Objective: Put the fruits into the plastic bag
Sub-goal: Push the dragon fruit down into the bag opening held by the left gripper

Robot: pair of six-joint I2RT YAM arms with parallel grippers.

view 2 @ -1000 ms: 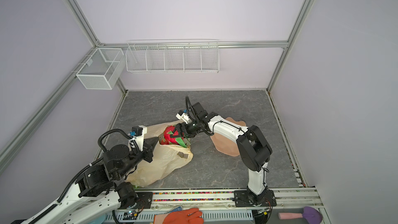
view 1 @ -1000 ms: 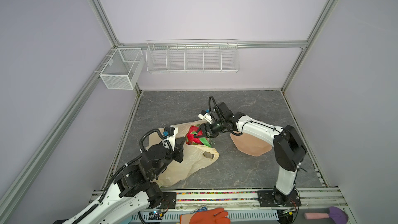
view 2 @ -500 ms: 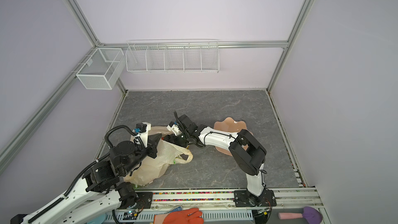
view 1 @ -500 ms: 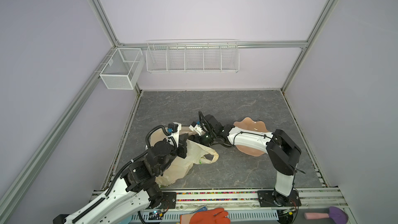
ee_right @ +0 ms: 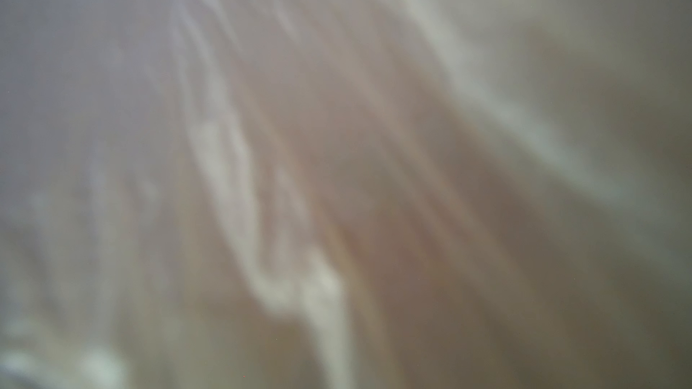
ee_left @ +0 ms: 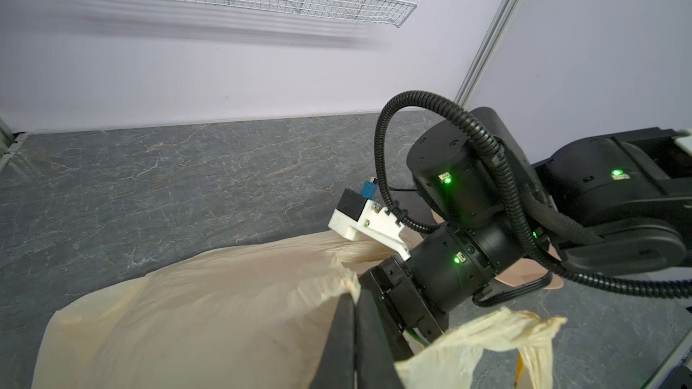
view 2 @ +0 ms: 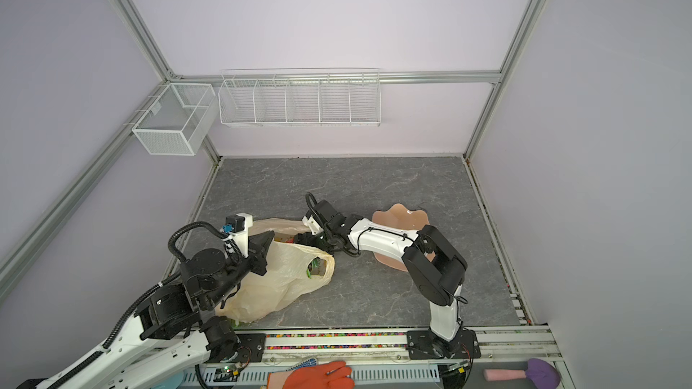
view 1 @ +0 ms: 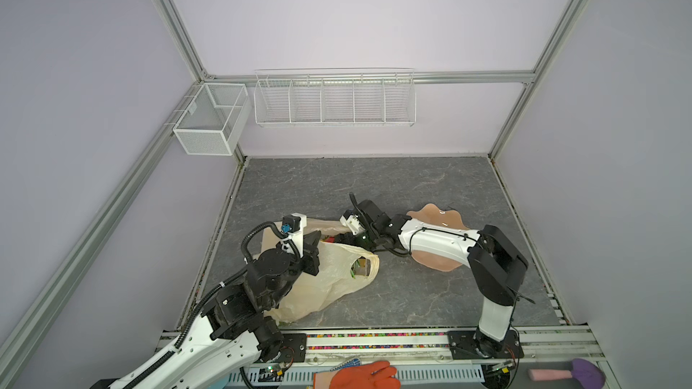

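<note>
The grey counter (view 1: 374,188) shows no loose fruit anywhere that is not covered. The plastic bag (view 1: 329,286) lies flat on it at about 7 o'clock from the counter's middle, its bulk close to the front rail. The peach plate (view 1: 436,215) sits at 3 o'clock from the bag's mouth. What shows of it is bare, though the right arm crosses its near half.

The left tool (ee_left: 354,301) is clenched on the bag's upper rim, with film pinched between its closed fingers, and it lifts that lip. The right tool (view 1: 346,238) reaches into the mouth from 3 o'clock. Its jaws are buried in the film, and the right wrist view gives only blurred cream plastic, so I cannot tell whether it grips anything or has let go. Small fruits (view 1: 357,268), green and brownish, show inside through the loop handle in both top views (view 2: 314,267).

My judgement is that the task is nearly finished. At least some fruit is inside and none is seen outside. What is left is to draw the right tool out and let go of the rim.

The bag's long axis runs from 7 o'clock at its closed bottom to 1 o'clock at the mouth. The mouth opens toward 1 to 2 o'clock, facing the plate side. The free loop handle trails toward 3 o'clock.
</note>
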